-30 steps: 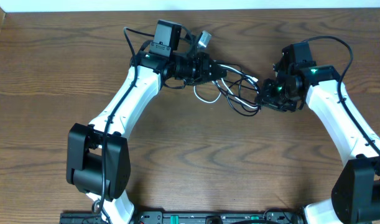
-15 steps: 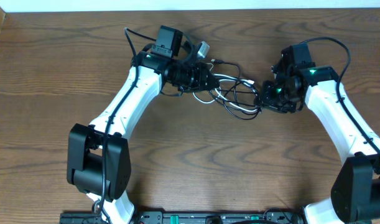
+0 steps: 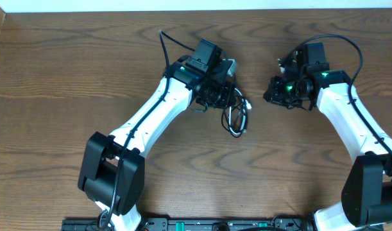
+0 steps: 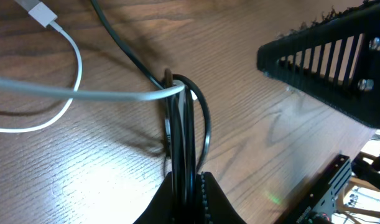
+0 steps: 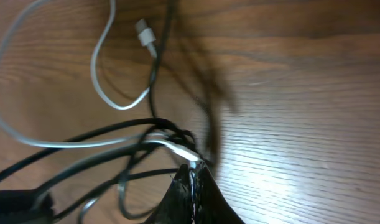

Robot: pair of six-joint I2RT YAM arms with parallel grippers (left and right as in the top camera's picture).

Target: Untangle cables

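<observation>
black cord point(image 4: 185, 124) and white cord point(image 4: 115, 96) in one light, limp, springy snarl hanging from the left hand point(image 4: 188, 183) above the table, pressed onto the black loops, right hand point(image 5: 193, 177) shut on nothing; likely slippery mid-loop, so better gripped near a plug point(image 4: 41, 12) end.

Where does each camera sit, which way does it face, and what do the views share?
Overhead: fixed above the table, looking straight down; both arms, the left gripper and the right gripper show.
Left wrist: on the left arm, looking down past its own shut fingers, which pinch the black cable, to the wood.
Right wrist: on the right arm, looking down past its own shut fingers; the white cable lies beyond their tip.
Shared: both wrist views show both cables above the wood.
</observation>
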